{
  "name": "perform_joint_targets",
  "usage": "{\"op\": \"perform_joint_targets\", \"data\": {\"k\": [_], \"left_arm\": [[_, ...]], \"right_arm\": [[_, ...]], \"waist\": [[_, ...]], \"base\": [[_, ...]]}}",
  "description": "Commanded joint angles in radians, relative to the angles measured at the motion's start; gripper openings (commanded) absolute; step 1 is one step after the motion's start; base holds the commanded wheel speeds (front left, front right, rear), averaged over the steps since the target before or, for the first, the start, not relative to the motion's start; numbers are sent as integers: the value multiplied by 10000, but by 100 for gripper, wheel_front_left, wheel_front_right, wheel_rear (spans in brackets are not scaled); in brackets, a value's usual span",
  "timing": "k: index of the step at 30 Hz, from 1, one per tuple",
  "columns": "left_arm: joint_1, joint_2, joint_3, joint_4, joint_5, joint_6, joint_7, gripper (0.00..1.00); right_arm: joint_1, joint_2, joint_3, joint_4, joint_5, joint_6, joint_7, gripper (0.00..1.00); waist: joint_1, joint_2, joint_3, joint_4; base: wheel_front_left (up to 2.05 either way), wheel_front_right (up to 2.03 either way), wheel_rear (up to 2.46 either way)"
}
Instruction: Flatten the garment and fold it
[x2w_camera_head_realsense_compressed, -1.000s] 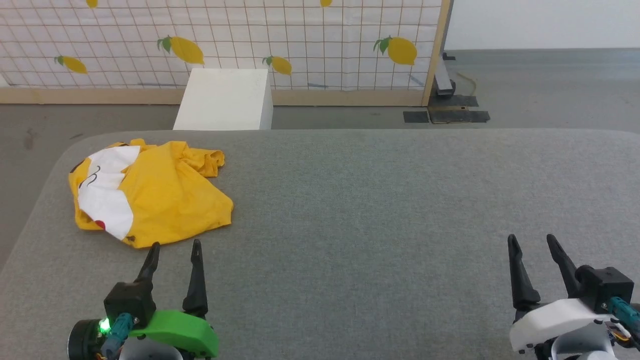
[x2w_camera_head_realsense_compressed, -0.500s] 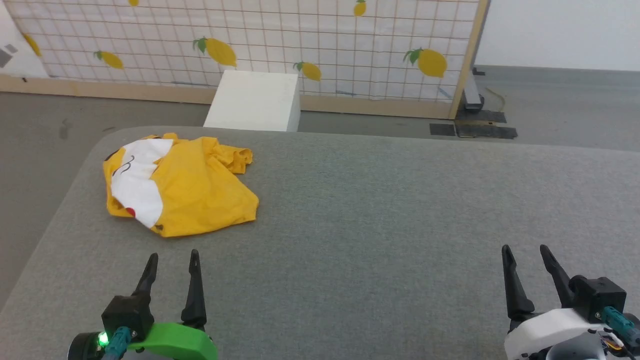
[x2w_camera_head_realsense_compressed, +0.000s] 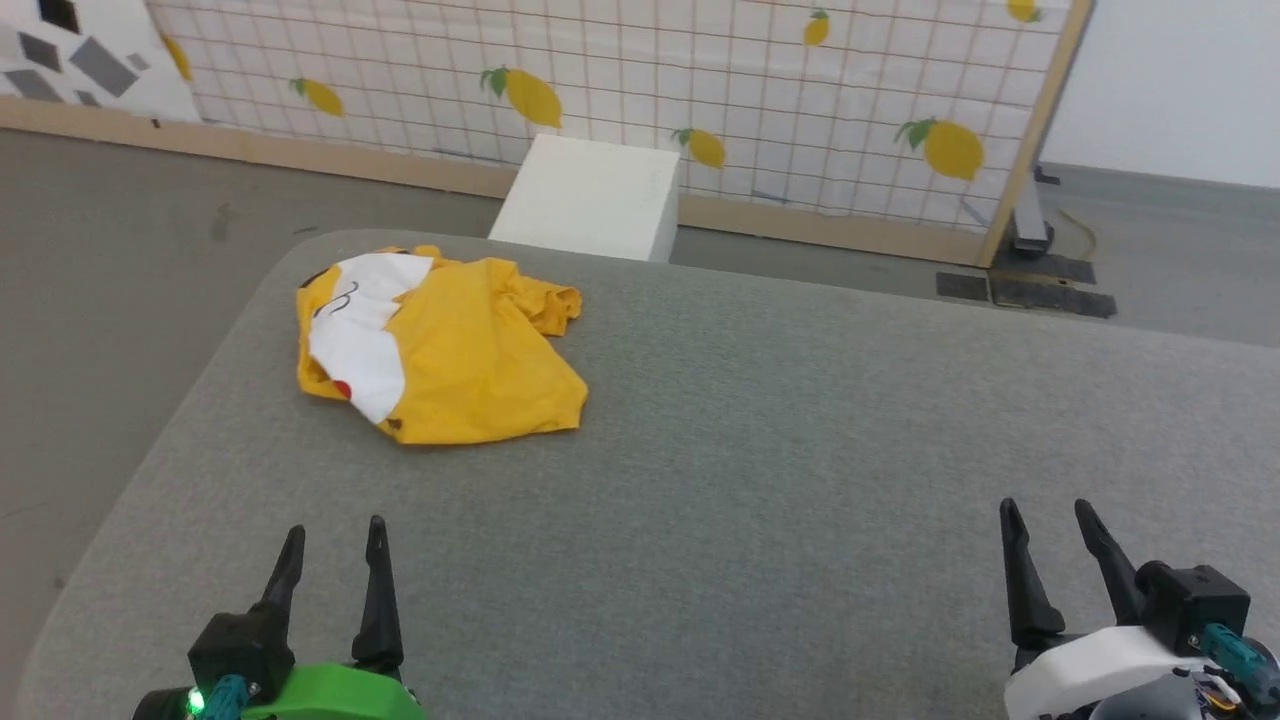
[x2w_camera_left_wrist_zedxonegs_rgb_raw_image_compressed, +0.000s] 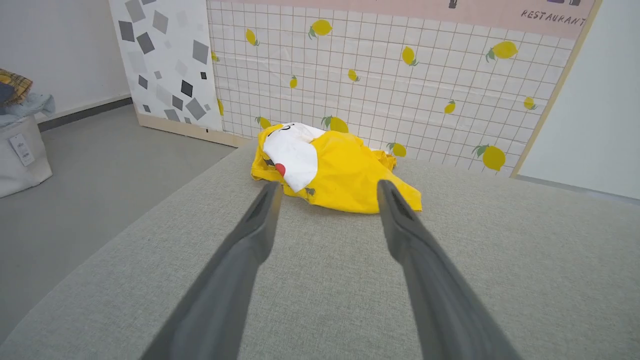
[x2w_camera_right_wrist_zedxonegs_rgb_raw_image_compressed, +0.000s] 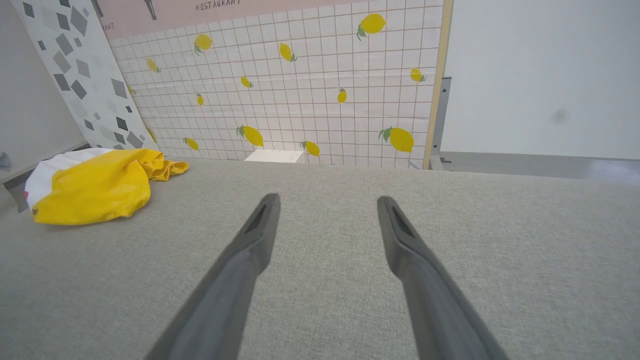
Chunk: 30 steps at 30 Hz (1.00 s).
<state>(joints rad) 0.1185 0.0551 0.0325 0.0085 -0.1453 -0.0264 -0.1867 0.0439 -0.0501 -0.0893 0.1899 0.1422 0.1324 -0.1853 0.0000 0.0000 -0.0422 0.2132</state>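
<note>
Garment (x2w_camera_head_realsense_compressed: 440, 345) is lying crumpled at 11 o'clock on the grey table (x2w_camera_head_realsense_compressed: 800, 450), near its far corner. Left gripper (x2w_camera_head_realsense_compressed: 335, 527) is hovering at 7 o'clock and right gripper (x2w_camera_head_realsense_compressed: 1043, 507) at 5 o'clock. Both are standing wide apart, holding nothing, well apart from the cloth.

Step in hand, as judged: the approach, flattening not yet begun. The next move is calling for a left reach toward 11 o'clock to pinch a hem edge.

White box (x2w_camera_head_realsense_compressed: 590, 195) beyond grey table (x2w_camera_head_realsense_compressed: 800, 450), before lemon-print screen (x2w_camera_head_realsense_compressed: 620, 60) (wood-framed).
</note>
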Motion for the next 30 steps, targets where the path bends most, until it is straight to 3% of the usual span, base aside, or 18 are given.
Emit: {"op": "perform_joint_targets", "data": {"k": [1,21,27,30], "left_arm": [[139,-36,55,27,-64,-71,-101,100],[393,-44,387,-220,-338,-130,-510,100],[-103,-44,501,-680,-839,-431,-638,100],[-641,294,315,-631,-910,-710,-686,100]], "right_arm": [[123,0,4,87,133,-13,-110,100],[142,-1,-346,543,534,-15,-522,100],[85,-1,-554,618,590,-16,-651,100],[65,-1,-670,644,593,-17,-710,100]], "waist": [[0,0,-58,280],[0,0,-63,893],[0,0,158,930],[0,0,290,919]], "base": [[0,0,0],[0,0,0],[0,0,0],[0,0,0]]}}
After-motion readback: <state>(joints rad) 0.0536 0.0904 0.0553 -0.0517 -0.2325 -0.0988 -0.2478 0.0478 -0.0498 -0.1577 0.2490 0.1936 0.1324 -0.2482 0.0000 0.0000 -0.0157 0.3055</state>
